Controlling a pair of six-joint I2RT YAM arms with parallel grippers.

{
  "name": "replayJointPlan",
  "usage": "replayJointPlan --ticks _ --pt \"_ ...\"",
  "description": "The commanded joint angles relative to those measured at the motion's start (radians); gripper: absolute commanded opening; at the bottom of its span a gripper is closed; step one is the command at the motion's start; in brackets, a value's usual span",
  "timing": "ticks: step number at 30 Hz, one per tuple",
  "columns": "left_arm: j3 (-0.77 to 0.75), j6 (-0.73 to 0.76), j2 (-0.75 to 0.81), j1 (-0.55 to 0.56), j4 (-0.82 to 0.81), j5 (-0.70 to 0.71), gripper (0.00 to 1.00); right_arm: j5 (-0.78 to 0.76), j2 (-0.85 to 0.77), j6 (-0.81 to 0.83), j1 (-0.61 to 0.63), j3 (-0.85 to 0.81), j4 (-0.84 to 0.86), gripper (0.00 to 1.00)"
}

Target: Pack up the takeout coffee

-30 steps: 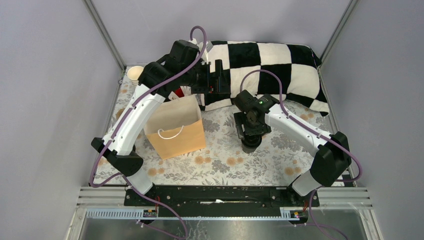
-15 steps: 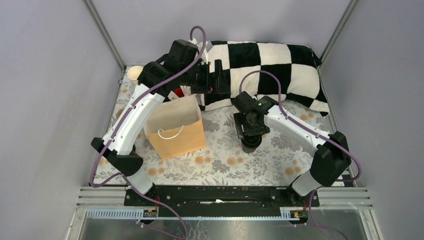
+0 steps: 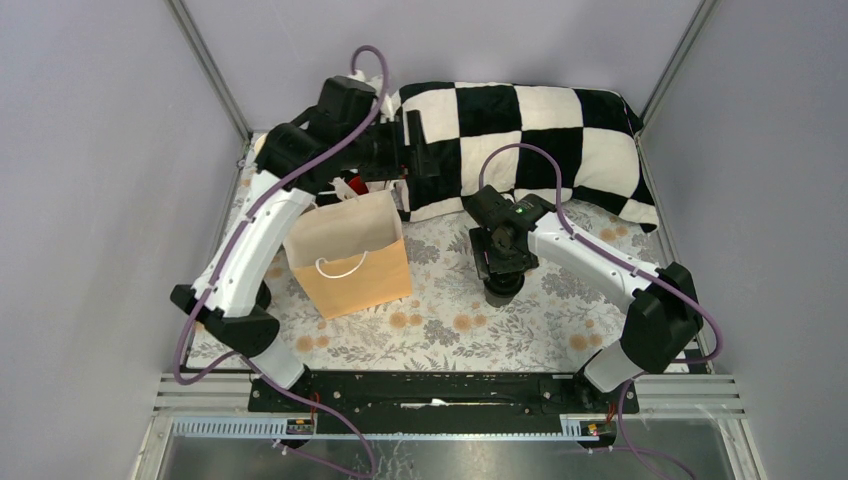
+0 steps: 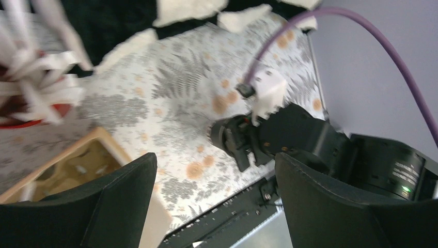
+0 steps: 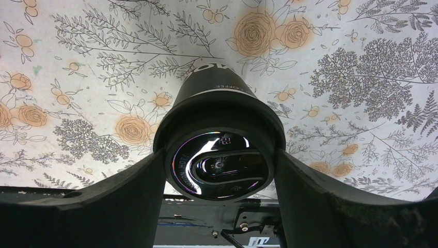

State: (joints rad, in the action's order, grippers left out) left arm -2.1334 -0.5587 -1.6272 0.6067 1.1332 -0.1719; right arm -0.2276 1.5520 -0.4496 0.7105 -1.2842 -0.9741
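Within the right end effector (image 5: 219, 155), takeout coffee (image 5: 217, 82) with partial "OFFEE" lettering.

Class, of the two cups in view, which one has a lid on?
The dark takeout coffee cup between the right gripper's jaws: a glossy black lid closes it. The red cup is open, holding white sticks.

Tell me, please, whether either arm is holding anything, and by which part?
The right gripper clasps the cup by the rim of its lid, one finger each side; the left gripper is open, holding nothing.
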Motion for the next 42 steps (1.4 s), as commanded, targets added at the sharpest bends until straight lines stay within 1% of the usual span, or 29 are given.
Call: replayJointPlan --ticks 1,5,7,10,13,17,19,22,24,26,30,32,35,37,39,40,42 --pt "-0.025 -0.028 0.151 -0.043 0.101 0.271 0.88 -0.043 -0.061 0.020 0.010 -0.010 0.019 0.70" --pt "0.003 -0.081 0.265 -0.055 0.243 0.487 0.87 -0.034 -0.103 0.055 0.010 -0.009 0.046 0.68" --pt "0.035 -0.126 0.311 -0.058 0.323 0.563 0.84 -0.031 -0.128 0.071 0.010 -0.006 0.062 0.66" --pt "0.185 -0.214 0.419 -0.082 0.326 0.577 0.81 -0.019 -0.170 0.102 0.009 -0.006 0.087 0.66" --pt "0.359 -0.299 0.507 -0.104 0.326 0.608 0.79 0.000 -0.250 0.140 0.009 0.012 0.138 0.66" --pt "0.570 -0.288 0.533 -0.170 0.328 0.630 0.75 0.024 -0.357 0.183 0.009 0.027 0.213 0.65" --pt "0.624 -0.296 0.533 -0.217 0.325 0.651 0.76 0.032 -0.389 0.188 0.009 0.016 0.216 0.64" --pt "0.625 -0.280 0.501 -0.261 0.323 0.689 0.75 0.079 -0.423 0.192 0.009 0.014 0.213 0.64" --pt "0.623 -0.270 0.475 -0.272 0.321 0.714 0.75 0.104 -0.443 0.194 0.009 0.027 0.216 0.64" --pt "0.644 -0.234 0.467 -0.296 0.273 0.695 0.68 0.124 -0.464 0.206 0.009 0.041 0.221 0.64" --pt "0.681 -0.178 0.442 -0.329 0.176 0.605 0.53 0.126 -0.499 0.233 0.009 0.032 0.236 0.63" --pt "0.681 -0.167 0.425 -0.329 0.156 0.583 0.41 0.122 -0.503 0.265 0.009 -0.004 0.229 0.63" --pt "0.687 -0.135 0.427 -0.329 0.126 0.556 0.31 0.134 -0.485 0.326 0.009 -0.076 0.188 0.62" --pt "0.690 -0.096 0.436 -0.329 0.092 0.535 0.25 0.154 -0.473 0.370 0.009 -0.115 0.168 0.62" --pt "0.697 -0.047 0.446 -0.329 0.046 0.501 0.20 0.188 -0.468 0.422 0.009 -0.146 0.152 0.59" --pt "0.702 -0.025 0.451 -0.329 0.022 0.478 0.16 0.208 -0.466 0.441 0.009 -0.159 0.145 0.56" --pt "0.716 0.016 0.460 -0.329 -0.027 0.420 0.13 0.251 -0.473 0.522 0.010 -0.175 0.149 0.54"
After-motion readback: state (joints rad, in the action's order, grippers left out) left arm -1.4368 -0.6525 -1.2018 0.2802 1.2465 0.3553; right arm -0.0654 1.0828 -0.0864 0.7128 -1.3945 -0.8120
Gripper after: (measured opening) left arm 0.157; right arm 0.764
